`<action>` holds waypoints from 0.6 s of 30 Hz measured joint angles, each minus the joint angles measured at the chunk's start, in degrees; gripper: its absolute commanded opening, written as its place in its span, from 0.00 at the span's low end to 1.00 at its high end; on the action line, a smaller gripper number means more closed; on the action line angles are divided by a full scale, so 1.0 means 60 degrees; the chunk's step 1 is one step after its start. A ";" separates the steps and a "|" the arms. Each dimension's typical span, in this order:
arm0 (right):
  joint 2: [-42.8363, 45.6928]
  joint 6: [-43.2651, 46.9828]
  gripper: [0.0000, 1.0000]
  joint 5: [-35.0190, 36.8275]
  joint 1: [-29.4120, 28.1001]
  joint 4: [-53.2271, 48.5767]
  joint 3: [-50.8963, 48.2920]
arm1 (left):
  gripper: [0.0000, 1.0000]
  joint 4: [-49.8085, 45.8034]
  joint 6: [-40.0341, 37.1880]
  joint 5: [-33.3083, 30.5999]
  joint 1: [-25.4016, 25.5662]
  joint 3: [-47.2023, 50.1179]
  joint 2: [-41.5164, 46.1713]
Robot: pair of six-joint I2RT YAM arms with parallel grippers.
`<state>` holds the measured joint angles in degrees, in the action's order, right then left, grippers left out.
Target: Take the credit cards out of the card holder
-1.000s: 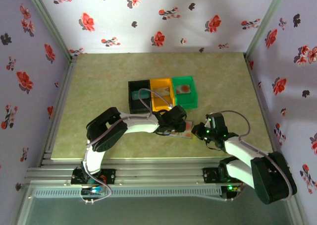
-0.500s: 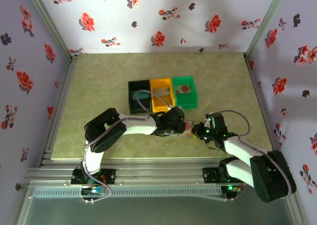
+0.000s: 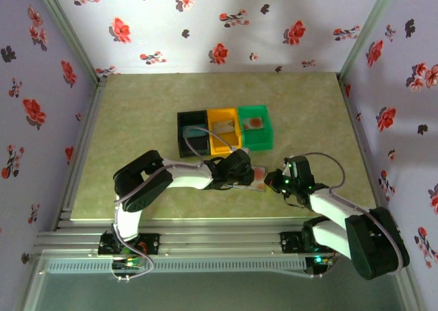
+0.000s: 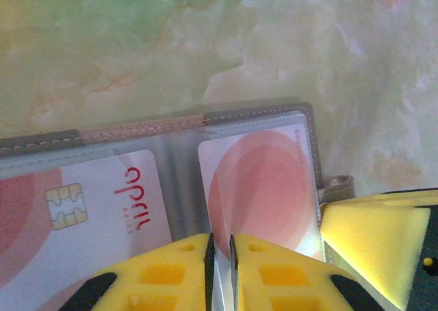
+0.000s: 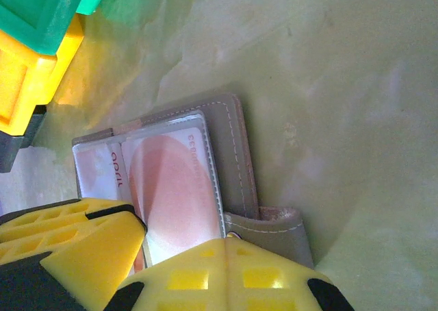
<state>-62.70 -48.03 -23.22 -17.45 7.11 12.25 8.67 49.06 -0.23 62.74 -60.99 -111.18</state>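
Left wrist: left end effector [image 4: 220, 242] overlaps credit cards [image 4: 256, 188].

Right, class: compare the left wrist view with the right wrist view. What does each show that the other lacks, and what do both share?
Left wrist: the gold chip on the left-hand card. Right wrist: the green bin and the orange bin. Both: the open card holder lying on the marbled table, with the red-circle card in its clear sleeve.
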 measured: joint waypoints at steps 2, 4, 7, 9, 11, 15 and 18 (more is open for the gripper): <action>0.0000 0.0000 0.00 0.0000 0.0000 0.0004 0.0000 | 0.17 0.0131 0.0004 0.0073 0.0000 0.0120 0.0062; 0.0000 0.0000 0.00 0.0000 0.0000 0.0011 0.0000 | 0.16 0.0277 0.0004 0.0153 0.0000 0.0270 0.0131; 0.0000 0.0000 0.00 0.0000 0.0000 0.0018 0.0000 | 0.15 0.0528 0.0007 0.0310 0.0000 0.0488 0.0219; 0.0000 0.0000 0.00 0.0000 0.0000 0.0018 0.0000 | 0.13 0.0699 0.0007 0.0372 0.0000 0.0597 0.0240; 0.0000 0.0000 0.00 0.0000 0.0000 0.0022 -0.0004 | 0.13 0.0816 0.0015 0.0408 0.0000 0.0692 0.0273; 0.0000 0.0000 0.00 -0.0018 0.0000 0.0058 -0.0018 | 0.14 0.1024 0.0036 0.0510 -0.0004 0.0820 0.0317; 0.0000 0.0000 0.00 -0.0029 0.0000 0.0058 -0.0018 | 0.18 0.1075 0.0080 0.0601 -0.0004 0.0820 0.0321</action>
<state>-62.70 -48.03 -23.40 -17.45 7.46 12.14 15.11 49.54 3.38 62.72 -56.07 -109.25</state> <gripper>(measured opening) 0.064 0.166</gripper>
